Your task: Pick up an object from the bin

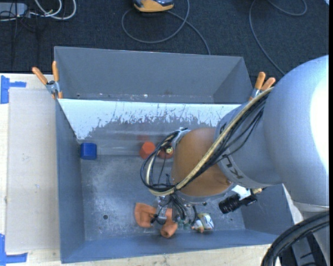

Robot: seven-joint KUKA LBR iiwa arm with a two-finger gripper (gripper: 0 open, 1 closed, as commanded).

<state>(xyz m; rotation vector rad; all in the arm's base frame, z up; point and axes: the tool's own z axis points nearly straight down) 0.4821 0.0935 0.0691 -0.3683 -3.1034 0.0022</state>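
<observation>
Where the pincer sits: the pincer (169,214) is low over the floor of the grey metal bin (72,204), by its near wall and close to a small loose thing.
Pincer state: cannot tell whether it is released or clenched; the wrist and cabling hide part of its working end.
Held thing: cannot tell whether anything is gripped.
Left side of pincer: larger orange lump (143,214), crumpled and irregular. Whether it is part of the pincer, touching it or just beside it, I cannot tell.
Camera side of pincer: smaller orange lump (167,230), rounded, near the foot of the near wall.
Right of pincer: small white and yellow thing (203,223), kind unclear, near the pincer and apart from both orange lumps.
Far side of pincer: orange-red piece (148,147), well apart, partly behind the cable loop, close to the foot of the far wall.
Far left of pincer: blue block (89,151), cube-like, alone on the floor, well apart from the pincer.
Above pincer: orange wrist cover (194,165), domed, with a loop of black cables (149,173) hanging at its left.
Right of cover: black plug-like part (233,203); whether it is fixed to the wrist or lies in the bin, I cannot tell.
Arm: pale grey arm (299,132), reaching in from the right, with black and yellow cable running down it to the cover.
</observation>
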